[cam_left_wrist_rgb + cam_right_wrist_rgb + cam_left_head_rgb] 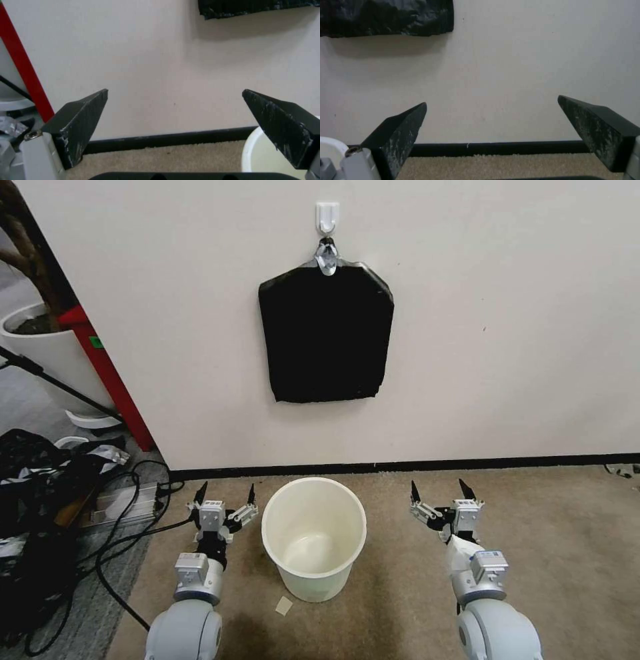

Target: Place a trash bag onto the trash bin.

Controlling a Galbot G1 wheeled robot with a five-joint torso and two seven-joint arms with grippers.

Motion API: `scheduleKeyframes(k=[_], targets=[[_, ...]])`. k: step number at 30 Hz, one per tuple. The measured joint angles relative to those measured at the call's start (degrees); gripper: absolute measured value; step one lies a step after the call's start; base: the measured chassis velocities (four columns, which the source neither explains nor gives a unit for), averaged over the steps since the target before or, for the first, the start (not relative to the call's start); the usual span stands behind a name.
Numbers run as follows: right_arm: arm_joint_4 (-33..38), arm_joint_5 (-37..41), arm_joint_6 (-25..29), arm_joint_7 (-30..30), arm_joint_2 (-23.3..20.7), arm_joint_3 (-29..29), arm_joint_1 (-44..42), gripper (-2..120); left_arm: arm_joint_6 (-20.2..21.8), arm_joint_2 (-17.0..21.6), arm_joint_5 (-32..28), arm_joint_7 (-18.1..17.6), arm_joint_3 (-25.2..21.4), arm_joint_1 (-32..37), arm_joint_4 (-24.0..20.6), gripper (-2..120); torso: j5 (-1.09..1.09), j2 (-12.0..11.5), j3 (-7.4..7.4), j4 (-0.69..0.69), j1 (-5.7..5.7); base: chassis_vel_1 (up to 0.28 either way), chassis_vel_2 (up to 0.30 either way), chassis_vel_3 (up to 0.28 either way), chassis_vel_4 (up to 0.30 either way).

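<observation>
While both arms wait low over the carpet, nothing is held yet, so the step in hand looks like fetching a bag from the wall. The left end effector (225, 492) hovers just beside the trash bin (313, 537) on its left, fingers spread wide with nothing between them; the right end effector (439, 490) sits near the bin on its other side, spread likewise and empty. The bin stands upright on the floor close to the wall's black skirting board (467, 463), lidless and unlined, its pale inside bare.

No loose trash bag is out. A flat black pack of bags (325, 332) hangs from a white hook (327, 215) on the wall, directly above the bin and well apart from both end effectors. To do this well, an arm probably has to rise to the pack's lower edge and pinch a single layer rather than the whole stack, pulling gently so the hook keeps its hold; thin plastic is likely to cling and slip.

Off to the robot's left lie a tangle of black cables (113, 540), a red post (107, 373) and a white plant pot (47, 353), which the left arm should steer clear of. A small scrap (284, 605) lies on the carpet just in front of the bin.
</observation>
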Motion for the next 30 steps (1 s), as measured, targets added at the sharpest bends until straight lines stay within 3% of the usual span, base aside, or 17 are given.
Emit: scheduleKeyframes(k=[30], targets=[[0.00,0.00,0.00,0.00,0.00,0.00,0.00,100,0.00,0.00,0.00,0.00,0.00,0.00,0.00,100,0.00,0.00,0.00,0.00,0.00,0.000,0.000,0.000,0.000]])
